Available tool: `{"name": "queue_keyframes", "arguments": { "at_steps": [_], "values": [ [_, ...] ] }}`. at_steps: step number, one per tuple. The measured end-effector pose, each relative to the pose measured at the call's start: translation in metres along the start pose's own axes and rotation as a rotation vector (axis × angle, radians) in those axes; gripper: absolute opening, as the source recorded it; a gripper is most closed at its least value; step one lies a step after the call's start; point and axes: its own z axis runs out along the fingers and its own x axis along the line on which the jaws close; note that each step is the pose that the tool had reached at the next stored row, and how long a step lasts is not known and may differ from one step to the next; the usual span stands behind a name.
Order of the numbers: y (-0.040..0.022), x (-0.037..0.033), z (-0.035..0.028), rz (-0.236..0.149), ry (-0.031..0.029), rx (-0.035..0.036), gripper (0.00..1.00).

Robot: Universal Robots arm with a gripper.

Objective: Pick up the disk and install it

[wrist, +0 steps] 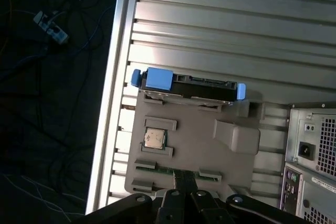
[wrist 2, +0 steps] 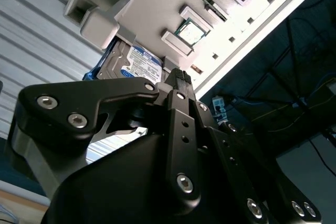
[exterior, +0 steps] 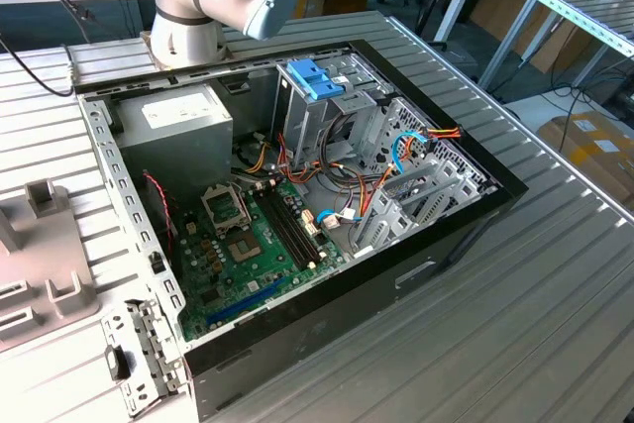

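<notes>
So the disk (wrist: 186,85) is parked on its edge in a slot along one side of the grey holder (wrist: 194,150), blue side rails (wrist: 157,78) sticking out at both ends. You can catch its white-and-blue label in the second wrist view too. The holder sits flat on the ribbed metal tabletop (wrist: 210,24), just beside the back of the computer case (wrist: 312,150), so the disk is outside the case and not in any bay. A processor chip (wrist: 155,138) sits in its own pocket of the same holder, well clear of the disk. The gripper (wrist: 181,176) hangs over the holder on the side away from the disk, apart from it and touching nothing as far as I can see. Its fingers look pinched close together with nothing between them (going by how the tips meet in the middle in the first wrist view). In the exterior view the case lies open on its side with the motherboard (exterior: 248,255) facing up. The grey power supply (exterior: 173,121) sits in one corner, and the metal drive cage (exterior: 315,81) with the light-blue top is next to it. Progress-wise I'd call this square one. The disk isn't grabbed or lifted yet, and nothing about the install has happened, so both the pickup and the fitting are left to do.
</notes>
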Motion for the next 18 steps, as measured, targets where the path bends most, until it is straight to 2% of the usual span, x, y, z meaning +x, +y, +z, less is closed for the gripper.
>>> {"name": "queue_keyframes", "arguments": {
  "at_steps": [18],
  "values": [
    [0.0000, 0.0000, 0.0000, -0.051, 0.0020, 0.0018, 0.11]
  ]
}}
